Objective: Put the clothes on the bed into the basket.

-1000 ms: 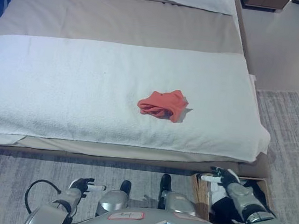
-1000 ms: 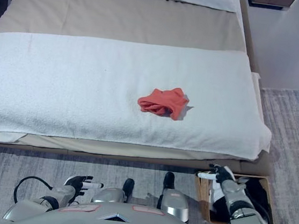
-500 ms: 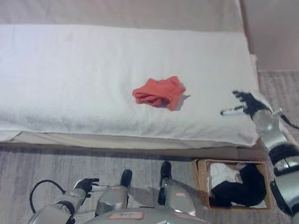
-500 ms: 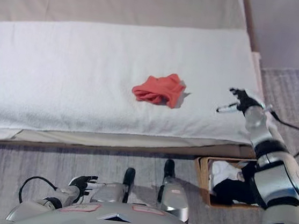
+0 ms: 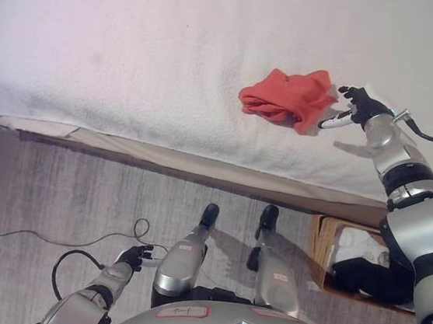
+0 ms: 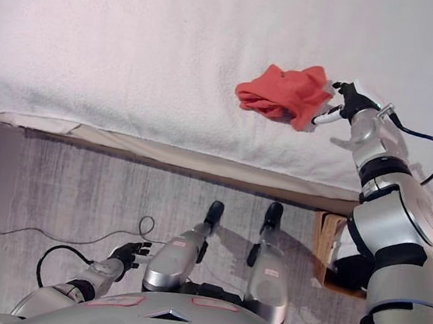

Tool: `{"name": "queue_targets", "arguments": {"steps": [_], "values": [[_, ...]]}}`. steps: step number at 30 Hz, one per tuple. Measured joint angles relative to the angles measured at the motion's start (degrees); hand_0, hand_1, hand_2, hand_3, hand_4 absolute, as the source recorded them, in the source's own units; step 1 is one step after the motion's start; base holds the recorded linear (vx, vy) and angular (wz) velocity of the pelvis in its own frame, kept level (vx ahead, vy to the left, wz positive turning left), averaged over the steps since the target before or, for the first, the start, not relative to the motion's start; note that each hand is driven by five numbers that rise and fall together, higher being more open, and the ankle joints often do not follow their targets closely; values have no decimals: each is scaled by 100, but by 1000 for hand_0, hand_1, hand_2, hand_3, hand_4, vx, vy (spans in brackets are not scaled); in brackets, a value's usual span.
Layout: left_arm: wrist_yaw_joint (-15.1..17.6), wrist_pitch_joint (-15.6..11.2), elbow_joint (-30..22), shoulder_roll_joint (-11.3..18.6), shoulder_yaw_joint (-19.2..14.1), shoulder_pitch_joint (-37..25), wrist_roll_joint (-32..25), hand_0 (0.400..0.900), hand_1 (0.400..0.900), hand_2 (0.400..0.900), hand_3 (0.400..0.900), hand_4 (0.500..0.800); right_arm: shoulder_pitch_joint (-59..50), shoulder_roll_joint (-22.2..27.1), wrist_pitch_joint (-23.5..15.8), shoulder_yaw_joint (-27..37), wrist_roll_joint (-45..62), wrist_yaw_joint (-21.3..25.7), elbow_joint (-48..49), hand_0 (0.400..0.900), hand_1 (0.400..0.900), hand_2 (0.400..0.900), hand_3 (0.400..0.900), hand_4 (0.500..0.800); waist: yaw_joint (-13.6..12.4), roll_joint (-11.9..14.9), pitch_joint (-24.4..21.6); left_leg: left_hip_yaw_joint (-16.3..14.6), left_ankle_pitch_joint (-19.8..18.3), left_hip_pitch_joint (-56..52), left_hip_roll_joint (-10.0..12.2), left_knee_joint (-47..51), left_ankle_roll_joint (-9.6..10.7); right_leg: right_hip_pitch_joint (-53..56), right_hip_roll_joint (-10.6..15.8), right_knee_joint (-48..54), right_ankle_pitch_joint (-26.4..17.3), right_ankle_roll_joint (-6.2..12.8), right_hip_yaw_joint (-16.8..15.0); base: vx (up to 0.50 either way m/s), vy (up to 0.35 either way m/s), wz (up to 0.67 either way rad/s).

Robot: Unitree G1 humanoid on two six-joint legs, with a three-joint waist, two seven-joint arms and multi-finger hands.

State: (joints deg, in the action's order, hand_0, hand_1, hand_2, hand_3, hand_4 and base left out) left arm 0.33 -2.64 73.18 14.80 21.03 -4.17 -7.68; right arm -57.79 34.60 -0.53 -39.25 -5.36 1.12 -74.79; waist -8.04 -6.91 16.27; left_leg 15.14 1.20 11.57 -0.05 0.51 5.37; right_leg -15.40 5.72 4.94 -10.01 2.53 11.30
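Here my right hand hovers with fingers spread open, just right of the crumpled red cloth on the bed. My left hand hangs relaxed, low by the floor.

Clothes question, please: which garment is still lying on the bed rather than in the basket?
The red garment lies on the white bed cover beside the right hand; the black and white clothes are in the basket.

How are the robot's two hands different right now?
The right hand is stretched out over the white bed cover, right beside the red cloth; the left hand hangs low over the grey rug, far from any clothes. The right hand's fingers are spread towards the cloth; the left hand's look relaxed. Both hands are dark and hold nothing.
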Motion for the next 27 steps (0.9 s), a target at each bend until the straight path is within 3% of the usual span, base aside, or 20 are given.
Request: {"name": "queue_targets", "arguments": {"steps": [11,23,25,26,27], "values": [[14,-128,-397,2,128,-53,-121,900,900,900,900,800,-376,204,17,-9,-9,226,-175,900,900,900,900,800,-184,-542,334,168,107,348,-40,-19,141,-220,57,-4,-1,0,233,-22,-16,16],[14,-131,-430,-1,230,-52,-176,900,900,900,900,800,-457,281,171,9,16,342,-183,900,900,900,900,800,-228,-622,392,334,203,431,-40,14,155,-236,63,-3,3,3,390,14,-1,8],[17,-131,-429,-1,236,-56,-176,900,900,900,900,800,-509,240,186,9,26,357,-184,586,586,586,586,612,-216,-621,393,339,240,453,-34,49,166,-271,60,-3,3,4,392,8,-5,2],[18,-129,-427,-1,236,-67,-178,900,900,900,900,800,-529,226,189,10,45,363,-184,400,400,400,400,500,-213,-621,393,342,256,463,-31,64,174,-283,60,-3,3,3,394,18,-4,3],[26,-130,-427,-1,234,-78,-189,900,900,900,900,800,-538,217,200,16,67,372,-184,400,400,400,400,500,-212,-621,393,345,265,467,-30,70,173,-287,60,-3,2,3,397,17,-1,4]]}}
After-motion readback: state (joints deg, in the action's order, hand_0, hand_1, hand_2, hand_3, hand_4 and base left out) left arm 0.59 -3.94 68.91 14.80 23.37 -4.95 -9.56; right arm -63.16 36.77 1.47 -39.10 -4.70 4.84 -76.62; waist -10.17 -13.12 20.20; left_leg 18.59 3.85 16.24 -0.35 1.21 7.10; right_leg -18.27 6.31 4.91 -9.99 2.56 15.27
